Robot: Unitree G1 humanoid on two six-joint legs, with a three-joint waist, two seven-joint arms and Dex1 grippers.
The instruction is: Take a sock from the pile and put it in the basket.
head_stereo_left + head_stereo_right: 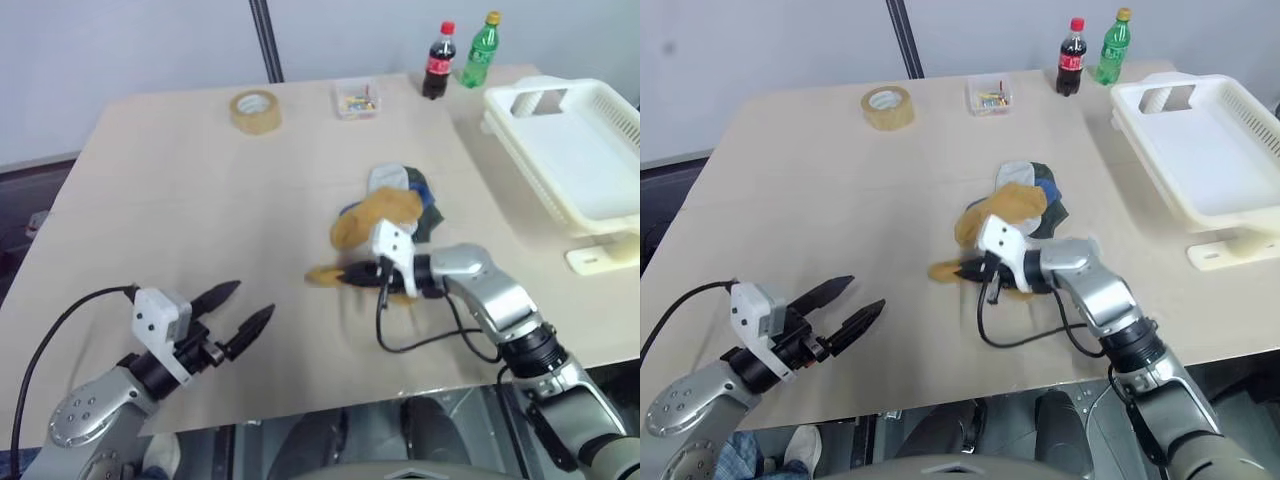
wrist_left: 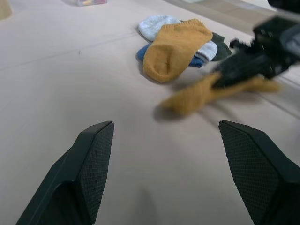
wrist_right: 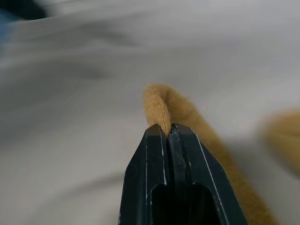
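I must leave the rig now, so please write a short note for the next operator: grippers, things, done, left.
Right gripper: jaws shut on a mustard sock, beside the pile.
Left gripper: jaws open, holding nothing, over bare table.
A second mustard sock lies on top of the pile.
Basket: at the table's right edge.
Done: sock gripped.
Left: put a sock in the basket.

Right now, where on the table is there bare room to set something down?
Bare tabletop runs from the tape roll down to the left gripper. It is crowded around the pile, where the right gripper pinches the sock, and beside the basket.
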